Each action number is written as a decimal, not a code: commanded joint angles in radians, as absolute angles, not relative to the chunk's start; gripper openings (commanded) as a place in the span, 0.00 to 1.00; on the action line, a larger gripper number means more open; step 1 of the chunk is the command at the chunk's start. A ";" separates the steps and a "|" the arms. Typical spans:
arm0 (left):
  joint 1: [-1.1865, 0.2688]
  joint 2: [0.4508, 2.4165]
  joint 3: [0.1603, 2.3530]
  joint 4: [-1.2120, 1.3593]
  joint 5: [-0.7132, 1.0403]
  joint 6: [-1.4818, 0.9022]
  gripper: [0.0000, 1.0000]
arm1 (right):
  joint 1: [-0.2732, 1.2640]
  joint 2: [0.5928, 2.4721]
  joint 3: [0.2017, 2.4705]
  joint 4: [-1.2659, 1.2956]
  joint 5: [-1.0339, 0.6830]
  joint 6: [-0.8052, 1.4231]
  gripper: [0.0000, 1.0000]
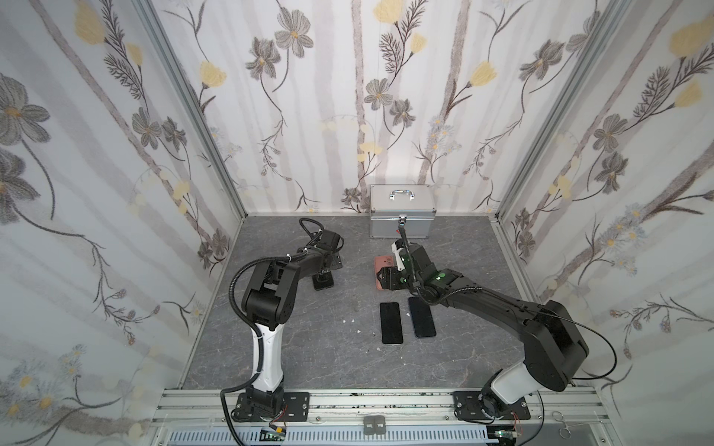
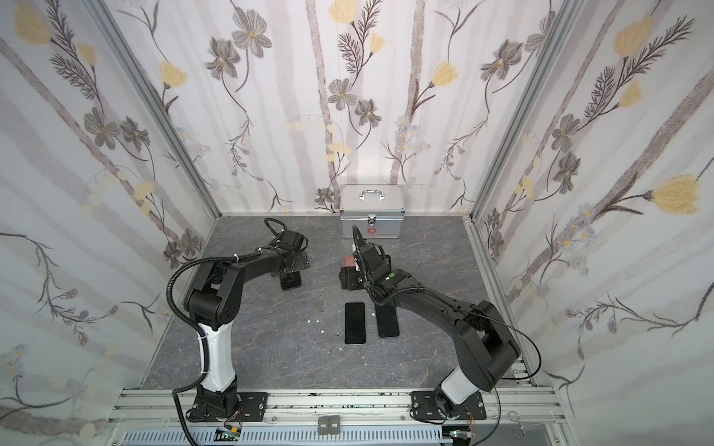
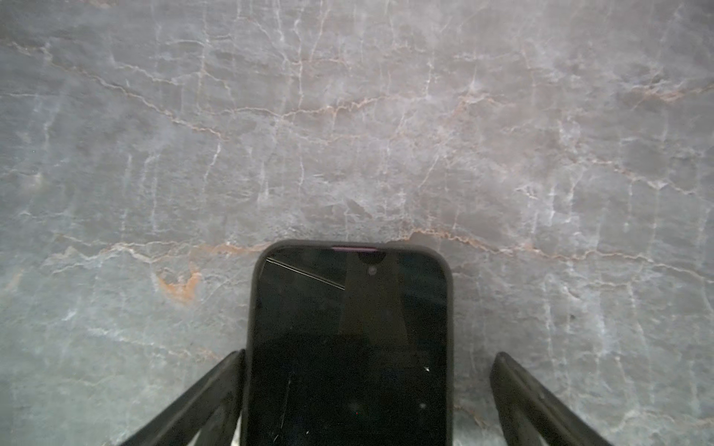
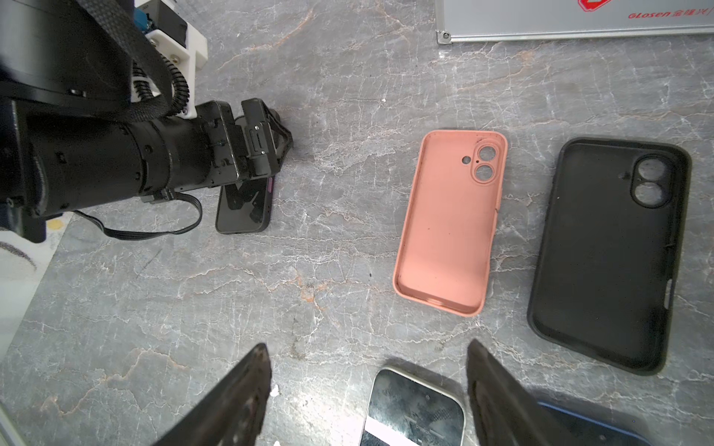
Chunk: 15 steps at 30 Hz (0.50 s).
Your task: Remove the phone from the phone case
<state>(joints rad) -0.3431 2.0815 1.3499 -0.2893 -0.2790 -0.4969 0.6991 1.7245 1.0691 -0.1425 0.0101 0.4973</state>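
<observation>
On the grey marbled tabletop [image 1: 309, 340], off the silver box [image 1: 400, 216] toward the left arm's side, the phone [image 3: 349, 347] lay in its black case [image 3: 253, 301], lengthwise between the left gripper's [image 3: 369, 354] spread jaws; the right gripper [image 4: 368, 345], also spread and empty, hung nearer that box.

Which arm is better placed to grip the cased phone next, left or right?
Left. The left gripper is open and straddles the cased phone, one finger beside each long edge. The right gripper hovers open near the empty pink case, away from that phone.
</observation>
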 commanded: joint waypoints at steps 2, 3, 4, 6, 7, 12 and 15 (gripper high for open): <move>-0.345 2.102 1.317 -0.448 -0.215 -0.494 0.89 | 0.699 1.716 1.066 -0.109 0.026 0.508 0.78; -0.346 2.100 1.312 -0.447 -0.209 -0.499 0.87 | 0.700 1.713 1.066 -0.110 0.028 0.509 0.78; -0.345 2.097 1.307 -0.446 -0.206 -0.504 0.85 | 0.700 1.712 1.066 -0.110 0.028 0.509 0.78; -0.345 2.087 1.301 -0.445 -0.197 -0.512 0.82 | 0.698 1.710 1.065 -0.109 0.030 0.509 0.78; -0.345 2.082 1.288 -0.445 -0.194 -0.516 0.81 | 0.699 1.708 1.063 -0.110 0.031 0.510 0.78; -0.354 2.036 1.241 -0.439 -0.191 -0.520 0.77 | 0.698 1.700 1.054 -0.107 0.040 0.510 0.78; -0.371 1.985 1.207 -0.425 -0.195 -0.527 0.75 | 0.697 1.696 1.057 -0.107 0.038 0.513 0.78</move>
